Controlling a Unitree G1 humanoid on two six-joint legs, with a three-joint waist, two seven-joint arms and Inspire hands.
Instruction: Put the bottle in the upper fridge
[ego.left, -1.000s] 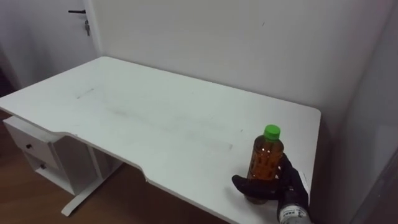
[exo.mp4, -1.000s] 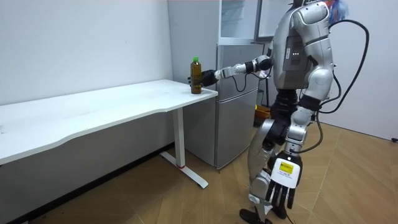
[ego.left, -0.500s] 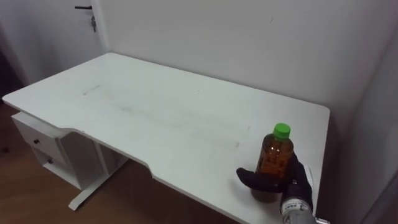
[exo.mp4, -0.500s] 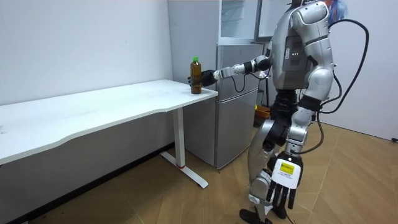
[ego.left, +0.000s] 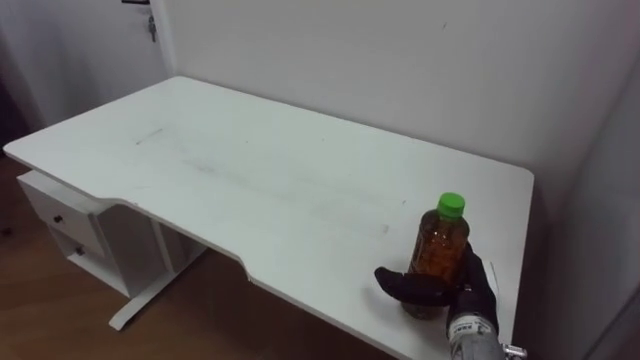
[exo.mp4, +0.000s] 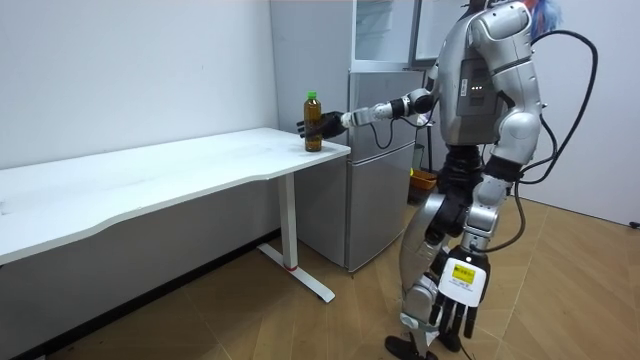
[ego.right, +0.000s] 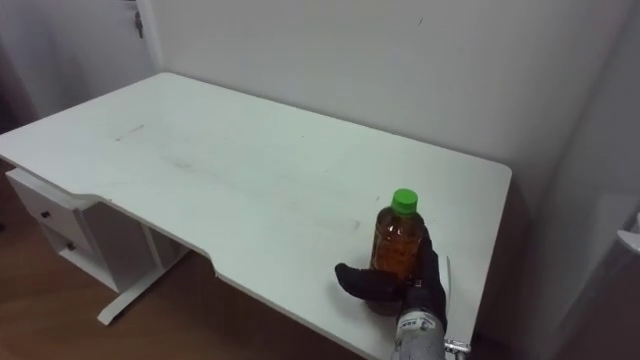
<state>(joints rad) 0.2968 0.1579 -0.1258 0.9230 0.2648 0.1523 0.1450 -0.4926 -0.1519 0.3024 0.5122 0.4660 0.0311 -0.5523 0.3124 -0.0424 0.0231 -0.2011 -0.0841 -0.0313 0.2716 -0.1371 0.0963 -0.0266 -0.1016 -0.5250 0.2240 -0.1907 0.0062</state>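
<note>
The right hand (ego.left: 412, 291) is still open round the amber, green-capped plastic bottle (ego.left: 438, 240), thumb now across its front; the bottle is standing at the white tabletop's (ego.left: 250, 180) right corner, seemingly ready for lifting toward the grey fridge (exo.mp4: 375, 200); the left hand (exo.mp4: 452, 300) is hanging relaxed.

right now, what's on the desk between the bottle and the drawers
Nothing. The left eye view shows only bare white desk from the bottle, not yet gripped by the right hand, across to the drawers.

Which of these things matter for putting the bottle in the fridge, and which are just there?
Job: bottle, right hand open round it, fridge.
Just there: table, drawer unit, idle left hand.
</note>
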